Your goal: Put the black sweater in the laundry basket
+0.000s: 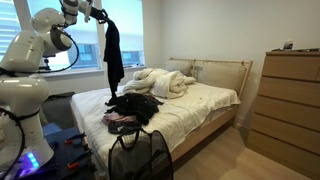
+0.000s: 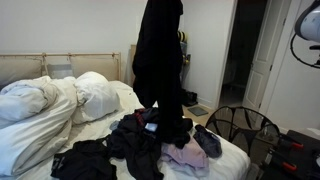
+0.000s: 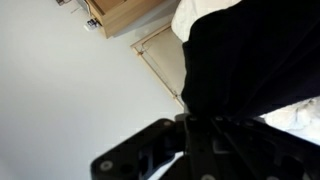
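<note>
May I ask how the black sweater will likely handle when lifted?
Probably floppy: the black sweater hangs in a limp drape from the gripper. Likely light, since one pinch holds it. Its hem may snag the laundry basket rim.

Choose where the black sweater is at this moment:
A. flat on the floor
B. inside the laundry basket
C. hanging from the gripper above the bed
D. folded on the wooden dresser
C: the black sweater hangs down from the shut gripper over the bed, not in the laundry basket on the floor.

The top edge of an exterior view crops the black sweater (image 2: 160, 55).
</note>
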